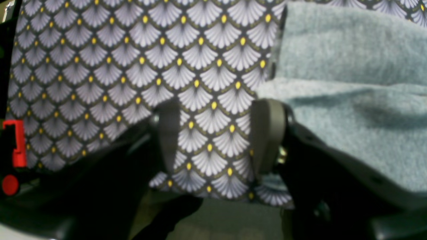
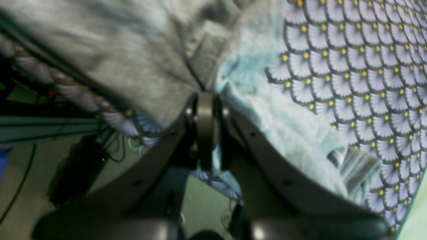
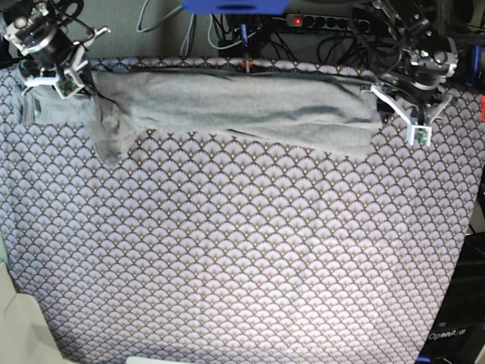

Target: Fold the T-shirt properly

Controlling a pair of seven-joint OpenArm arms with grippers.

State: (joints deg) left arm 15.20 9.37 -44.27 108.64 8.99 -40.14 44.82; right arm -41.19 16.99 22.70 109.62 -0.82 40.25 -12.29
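Note:
The light grey T-shirt (image 3: 227,102) lies as a long folded band along the far edge of the table, with one sleeve (image 3: 110,140) hanging toward me at its left end. My right gripper (image 3: 64,80) is at that left end. In the right wrist view the gripper (image 2: 205,110) is shut on a bunched fold of the T-shirt (image 2: 140,56). My left gripper (image 3: 399,115) is at the band's right end. In the left wrist view it (image 1: 217,133) stands open over bare tablecloth, its right finger (image 1: 267,133) at the edge of the T-shirt (image 1: 350,100).
The purple scallop-patterned tablecloth (image 3: 242,250) covers the whole table. Cables and a power strip (image 3: 326,19) run behind the far edge. The table's far edge and the floor (image 2: 40,186) below it show in the right wrist view.

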